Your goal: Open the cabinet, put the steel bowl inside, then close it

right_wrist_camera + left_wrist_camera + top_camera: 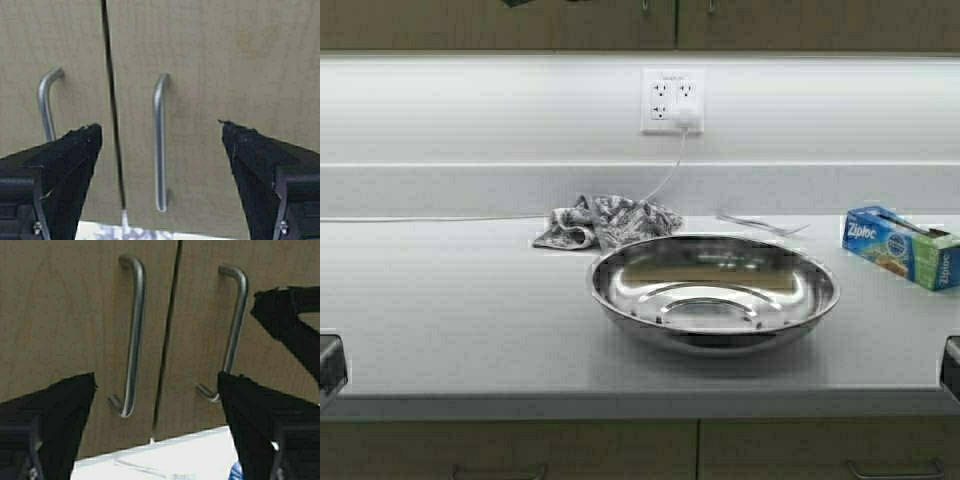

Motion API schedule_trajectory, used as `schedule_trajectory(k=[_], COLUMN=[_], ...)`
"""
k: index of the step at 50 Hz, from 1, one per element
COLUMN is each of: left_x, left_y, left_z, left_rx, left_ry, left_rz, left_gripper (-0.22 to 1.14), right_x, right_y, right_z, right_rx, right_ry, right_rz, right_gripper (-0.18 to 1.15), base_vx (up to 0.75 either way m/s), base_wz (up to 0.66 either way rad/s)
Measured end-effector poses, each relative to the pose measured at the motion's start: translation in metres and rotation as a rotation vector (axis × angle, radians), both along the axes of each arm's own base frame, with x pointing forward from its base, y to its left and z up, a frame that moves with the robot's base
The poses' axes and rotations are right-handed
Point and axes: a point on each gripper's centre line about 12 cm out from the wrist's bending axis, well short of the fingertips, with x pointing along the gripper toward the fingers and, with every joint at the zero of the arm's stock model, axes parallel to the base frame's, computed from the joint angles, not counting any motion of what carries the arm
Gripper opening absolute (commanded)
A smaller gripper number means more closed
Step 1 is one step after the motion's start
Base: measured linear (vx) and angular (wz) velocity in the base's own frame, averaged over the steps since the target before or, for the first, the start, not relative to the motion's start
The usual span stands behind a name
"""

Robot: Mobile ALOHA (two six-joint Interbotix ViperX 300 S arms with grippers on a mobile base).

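while the cabinet (pixel 170 315) doors sit closed and the steel bowl (pixel 714 290) waits on the desk (pixel 450 310), both the left tool (pixel 157 430) and the right tool (pixel 160 170) hover released before the handles, so every step remains.

The left gripper (pixel 157 405) has two matte black fingers (pixel 55 415), broad flat wedges with angular, slightly ragged tips, each widening toward a blocky black base with a small silver screw near the picture's lower edge. The right gripper (pixel 160 150) looks alike: two black tapering fingers (pixel 65 165) on stepped black mounts, each with a small bright screw.
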Motion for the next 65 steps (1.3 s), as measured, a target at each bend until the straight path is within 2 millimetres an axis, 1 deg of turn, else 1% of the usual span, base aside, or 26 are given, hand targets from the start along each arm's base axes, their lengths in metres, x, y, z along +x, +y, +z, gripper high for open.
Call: schedule_trajectory(k=[7,13,17,23,27,29,31,33,34,35,37,39,40,42,43,45,47,50,55,61,65], left_x=[0.011,0.017,0.023,0.033,0.036,0.037,0.039,0.040,0.041,0.042,0.043,0.043,0.043,0.043,0.044,0.043,0.043,0.042,0.034,0.011,-0.006], left_y=[-0.008,-0.014,-0.015,-0.012,-0.014,-0.015,-0.016,-0.016,-0.015,-0.014,-0.014,-0.015,-0.016,-0.017,-0.017,-0.019,-0.018,-0.019,-0.015,-0.004,0.008], left_z=[-0.006,-0.007,-0.010,-0.011,-0.012,-0.011,-0.011,-0.011,-0.011,-0.011,-0.010,-0.009,-0.010,-0.011,-0.012,-0.013,-0.014,-0.012,-0.008,-0.003,0.001], left_rx=[0.005,0.008,-0.006,-0.047,-0.063,-0.068,-0.068,-0.067,-0.068,-0.068,-0.066,-0.067,-0.062,-0.052,-0.041,-0.034,-0.028,-0.010,0.022,0.069,0.096], left_ry=[-0.002,-0.009,-0.009,0.000,0.008,0.005,0.004,0.004,0.002,0.004,0.004,0.007,0.014,0.026,0.031,0.043,0.058,0.078,0.115,0.130,0.130], left_rz=[0.005,0.009,0.027,0.072,0.083,0.085,0.087,0.090,0.093,0.095,0.095,0.094,0.088,0.084,0.081,0.075,0.071,0.059,0.039,0.011,0.000], left_gripper=[1.01,1.01,1.01,1.00,0.98,0.94,0.86,0.75,0.67,0.58,0.38,0.15,0.06,-0.10,-0.13,-0.11,-0.02,0.08,0.05,0.03,0.04], right_x=[0.019,0.034,0.044,0.051,0.053,0.054,0.054,0.055,0.055,0.056,0.056,0.056,0.056,0.056,0.055,0.055,0.054,0.052,0.039,0.013,-0.005], right_y=[0.004,0.001,0.002,0.005,0.007,0.006,0.005,0.003,0.004,0.005,0.006,0.008,0.008,0.009,0.009,0.010,0.011,0.009,0.007,0.000,-0.007], right_z=[-0.003,-0.003,-0.004,-0.004,-0.005,-0.006,-0.006,-0.007,-0.007,-0.007,-0.007,-0.006,-0.006,-0.007,-0.006,-0.006,-0.007,-0.007,-0.008,-0.009,-0.008], right_rx=[0.000,0.003,0.006,0.009,0.009,0.007,0.006,0.005,0.005,0.006,0.004,0.002,0.001,0.005,0.008,0.010,0.008,0.007,0.001,-0.017,-0.026], right_ry=[0.000,-0.005,-0.007,-0.004,0.001,0.002,0.003,0.005,0.007,0.009,0.010,0.009,0.009,0.013,0.014,0.015,0.017,0.018,0.031,0.077,0.106], right_rz=[-0.017,-0.043,-0.053,-0.051,-0.049,-0.051,-0.055,-0.059,-0.057,-0.054,-0.048,-0.043,-0.043,-0.038,-0.038,-0.035,-0.033,-0.034,-0.020,0.021,0.048], right_gripper=[1.01,1.01,1.01,0.99,0.91,0.83,0.71,0.55,0.45,0.30,0.10,-0.05,-0.09,-0.07,-0.04,0.03,0.10,0.11,0.08,0.08,0.08], base_vx=[0.00,0.01,0.00,0.00,0.00,0.00,-0.01,-0.01,-0.01,-0.01,-0.01,-0.01,-0.01,0.00,0.00,0.00,0.00,0.00,0.00,0.02,0.02], base_wz=[0.00,0.00,0.00,0.00,0.00,0.00,0.00,-0.01,-0.02,-0.02,-0.02,0.01,0.02,0.00,0.00,0.00,0.00,0.00,0.01,-0.02,-0.02])
